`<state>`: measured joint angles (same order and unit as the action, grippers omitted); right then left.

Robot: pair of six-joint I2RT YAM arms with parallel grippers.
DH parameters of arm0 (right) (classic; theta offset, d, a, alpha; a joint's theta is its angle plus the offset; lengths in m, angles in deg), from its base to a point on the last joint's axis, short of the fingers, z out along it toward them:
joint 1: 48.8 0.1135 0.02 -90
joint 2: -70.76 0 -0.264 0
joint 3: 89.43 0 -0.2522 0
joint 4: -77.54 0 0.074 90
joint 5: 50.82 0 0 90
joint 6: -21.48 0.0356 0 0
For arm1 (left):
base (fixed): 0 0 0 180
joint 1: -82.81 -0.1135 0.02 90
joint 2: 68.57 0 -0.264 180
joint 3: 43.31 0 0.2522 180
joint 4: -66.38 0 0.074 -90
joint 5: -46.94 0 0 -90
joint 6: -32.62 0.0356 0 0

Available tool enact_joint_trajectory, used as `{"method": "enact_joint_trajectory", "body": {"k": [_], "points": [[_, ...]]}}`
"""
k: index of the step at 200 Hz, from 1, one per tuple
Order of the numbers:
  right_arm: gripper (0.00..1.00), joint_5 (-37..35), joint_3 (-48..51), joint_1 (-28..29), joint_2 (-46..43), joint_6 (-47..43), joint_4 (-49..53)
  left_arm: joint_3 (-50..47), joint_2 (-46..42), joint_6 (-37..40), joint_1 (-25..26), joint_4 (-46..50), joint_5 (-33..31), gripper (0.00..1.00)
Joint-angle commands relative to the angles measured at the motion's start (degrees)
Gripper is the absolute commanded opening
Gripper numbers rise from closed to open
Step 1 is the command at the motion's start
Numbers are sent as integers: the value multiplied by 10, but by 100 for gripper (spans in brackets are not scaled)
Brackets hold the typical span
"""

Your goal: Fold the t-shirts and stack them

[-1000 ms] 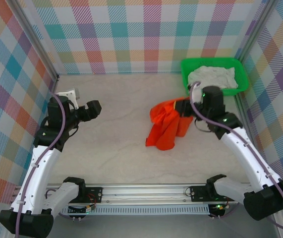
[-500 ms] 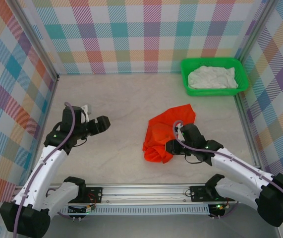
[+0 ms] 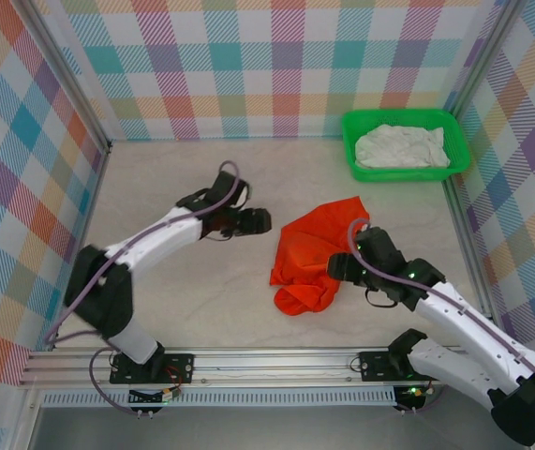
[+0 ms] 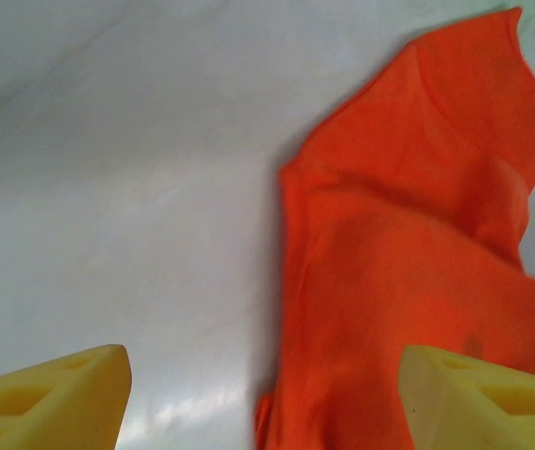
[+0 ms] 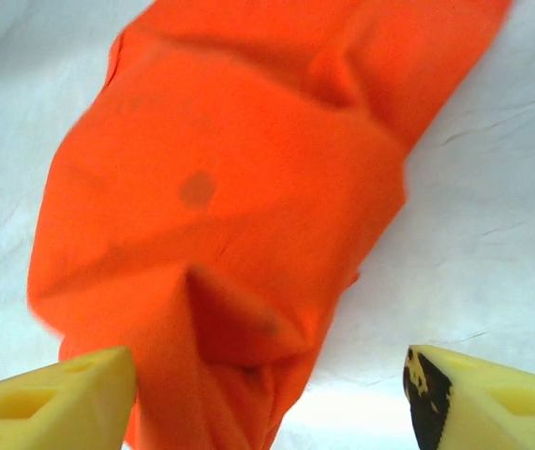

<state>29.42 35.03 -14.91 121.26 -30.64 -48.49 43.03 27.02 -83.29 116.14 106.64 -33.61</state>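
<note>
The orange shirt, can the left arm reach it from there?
Probably yes. The left gripper sits open right beside the orange shirt, with just bare table between them and nothing blocking its way.

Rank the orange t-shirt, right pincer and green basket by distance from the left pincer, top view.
1. The orange t-shirt, beside the left pincer.
2. The right pincer, at the shirt's near-right edge.
3. The green basket, far right corner.

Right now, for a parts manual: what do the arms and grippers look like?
The left arm and right arm are white shells with black joints, each trailing a lilac cable. The left gripper and right gripper are black, with yellow wedge fingers showing triangular hollows.
</note>
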Motion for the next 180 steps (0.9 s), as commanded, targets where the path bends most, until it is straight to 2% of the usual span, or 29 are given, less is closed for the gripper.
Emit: {"method": "enact_joint_trajectory", "body": {"k": [1, 31, 57, 103, 130, 145, 161, 180], "points": [[85, -10, -28, -56, 30, -23, 24, 86, 92, 15, 15, -15, 9, 74], [84, 49, -43, -152, 95, -51, -28, 175, 201, 33, 22, -14, 9, 79], [82, 66, -57, -196, 171, -65, -75, 219, 261, 42, 24, -14, 17, 80], [74, 68, -73, -215, 305, -51, -154, 216, 300, 35, 47, -37, 46, 65], [69, 96, -78, -216, 375, -34, -197, 185, 291, 34, 67, -49, 58, 47], [64, 120, -81, -216, 407, -25, -220, 157, 273, 34, 77, -55, 49, 28], [57, 146, -90, -216, 440, -19, -236, 125, 247, 29, 82, -58, 25, 0], [43, 170, -107, -216, 469, -20, -244, 70, 198, 19, 82, -63, -14, 0]]}}
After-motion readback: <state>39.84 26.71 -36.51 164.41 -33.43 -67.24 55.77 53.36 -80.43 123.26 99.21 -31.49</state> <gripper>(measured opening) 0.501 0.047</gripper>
